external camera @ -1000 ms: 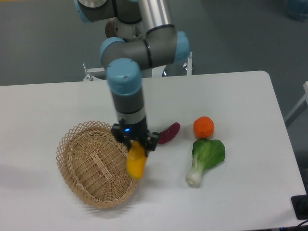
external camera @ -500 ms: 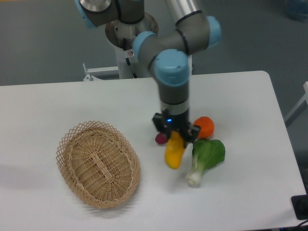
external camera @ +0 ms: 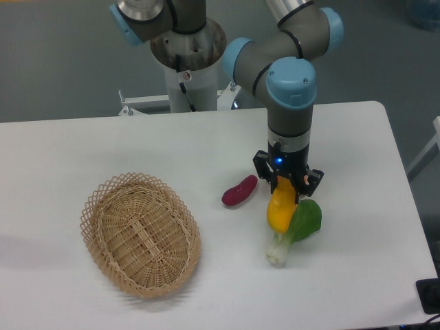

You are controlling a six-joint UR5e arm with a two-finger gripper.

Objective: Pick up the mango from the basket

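Observation:
My gripper is shut on the top end of the mango, a smooth yellow-orange oblong fruit that hangs down from the fingers. It hangs right of the table's middle, over the green leafy vegetable. The oval woven wicker basket lies at the front left with nothing in it, well apart from my gripper. My arm hides the round orange fruit.
A purple sweet potato lies on the white table just left of my gripper. The leafy vegetable lies under the mango, stem toward the front. The robot base stands behind the table's far edge.
My gripper has carried the mango to the right, from the basket's right rim, past the sweet potato, to above the leafy vegetable. The orange fruit is now hidden behind my arm.

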